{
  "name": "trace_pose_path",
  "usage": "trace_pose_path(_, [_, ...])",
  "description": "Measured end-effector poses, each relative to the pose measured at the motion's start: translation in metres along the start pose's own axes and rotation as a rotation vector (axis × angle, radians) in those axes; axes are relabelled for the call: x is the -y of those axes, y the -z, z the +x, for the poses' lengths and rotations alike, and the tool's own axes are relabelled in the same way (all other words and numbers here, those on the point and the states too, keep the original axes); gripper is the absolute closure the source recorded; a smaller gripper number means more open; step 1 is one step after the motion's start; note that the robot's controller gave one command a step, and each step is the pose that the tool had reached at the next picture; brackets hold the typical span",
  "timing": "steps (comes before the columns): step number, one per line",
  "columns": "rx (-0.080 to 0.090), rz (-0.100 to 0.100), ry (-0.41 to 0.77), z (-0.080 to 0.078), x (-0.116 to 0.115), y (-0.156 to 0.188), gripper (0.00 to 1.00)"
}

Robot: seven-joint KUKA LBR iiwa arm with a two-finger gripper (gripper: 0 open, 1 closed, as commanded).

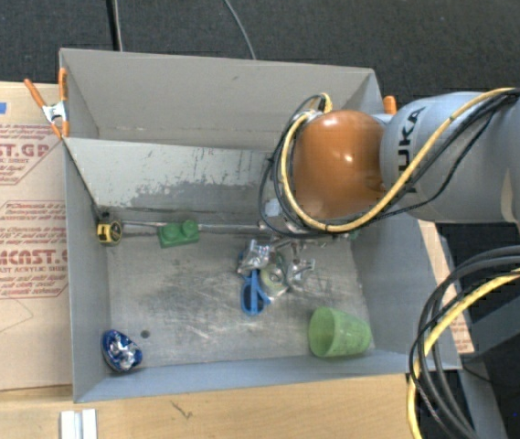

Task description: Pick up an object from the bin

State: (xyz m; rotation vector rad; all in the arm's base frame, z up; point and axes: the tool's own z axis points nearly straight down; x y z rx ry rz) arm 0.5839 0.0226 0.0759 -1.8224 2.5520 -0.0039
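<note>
At the grey metal bin's (173, 277) middle, the fingers (280, 265) stand over a slim blue plastic piece (253, 297).

My claw (276, 268) low in the grey bin (150, 167), right over a small blue thing (253, 297), green cup (338, 333) on its side nearby

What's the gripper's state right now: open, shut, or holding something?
Gripper: cannot be told. It is low, right beside a small blue thing near the middle of the bin.
</note>
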Motion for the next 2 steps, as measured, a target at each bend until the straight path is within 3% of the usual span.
trace_pose_path(1, [0.002, 0.002, 0.018, -0.005, -0.019, 0.114, 1.0])
trace_pose_path(2, [0.002, -0.003, 0.394, -0.001, -0.03, 0.197, 1.0])
